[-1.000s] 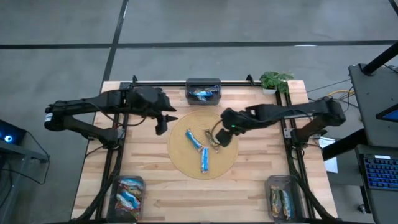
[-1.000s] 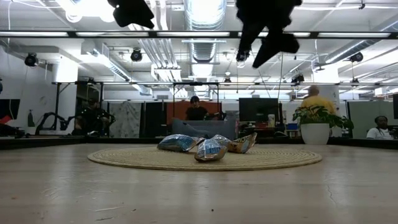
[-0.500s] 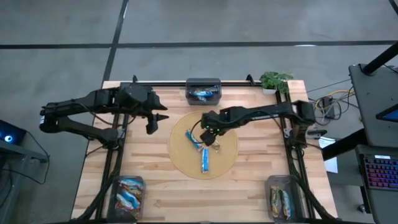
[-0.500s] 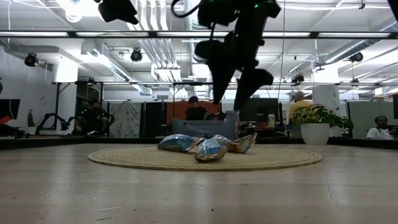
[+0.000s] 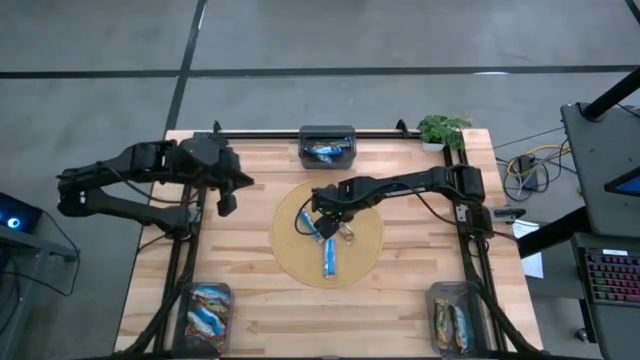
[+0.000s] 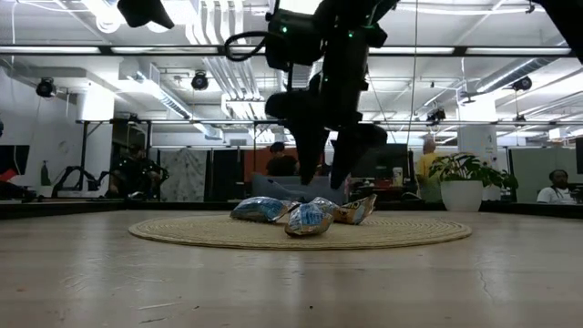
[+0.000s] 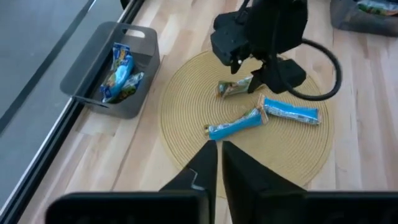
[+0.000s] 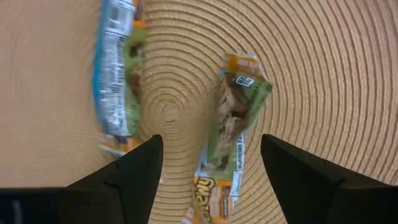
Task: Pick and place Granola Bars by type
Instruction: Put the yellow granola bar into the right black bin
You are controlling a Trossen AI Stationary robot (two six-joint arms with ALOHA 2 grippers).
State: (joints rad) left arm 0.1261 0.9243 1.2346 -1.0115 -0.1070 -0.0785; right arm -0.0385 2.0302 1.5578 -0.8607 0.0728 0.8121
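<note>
The right tool point(image 5: 330, 222) hung just above the round woven mat point(image 5: 290, 250) at the table's centre, its fingers point(image 8: 134, 171) spread apart on either side of an orange-brown granola bar point(image 8: 231, 134) lying on the mat, not touching it. Two blue bars lay close by on the mat: one point(image 5: 329, 257) toward the near edge, the other point(image 5: 308, 222) partly hidden under the arm. More bars sat in grey bins: one bin point(image 5: 327, 148) at the far edge's middle, one point(image 5: 205, 312) at the near left corner, one point(image 5: 452, 318) at the near right corner. The left tool point(image 5: 227, 201) waited over the table's left side, fingers nearly together and empty.
</note>
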